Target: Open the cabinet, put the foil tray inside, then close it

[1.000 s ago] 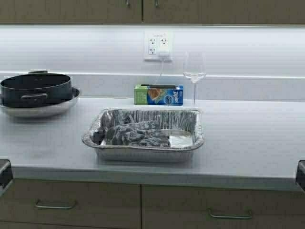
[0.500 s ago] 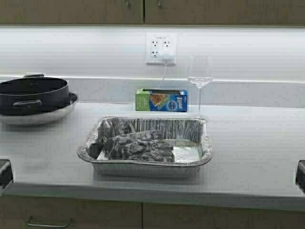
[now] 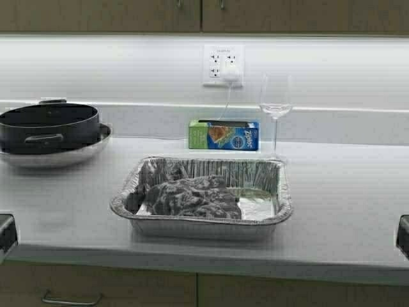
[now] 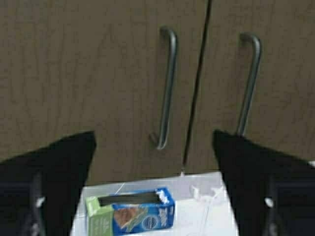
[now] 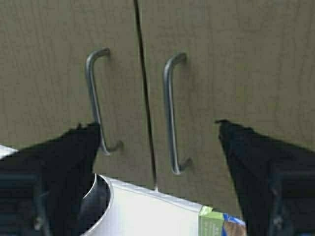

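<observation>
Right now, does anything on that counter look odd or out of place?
Only the foil tray: it holds a crumpled grey cloth instead of food. Nothing looks spilled or tipped, and the wine glass stands upright.

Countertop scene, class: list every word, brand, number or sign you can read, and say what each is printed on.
"Ziploc": on the blue end of the green and blue box at the back of the counter, beside the wine glass.
Smaller print on that box: too blurred to read.
Wall outlet, foil tray, cabinet: no text visible.
</observation>
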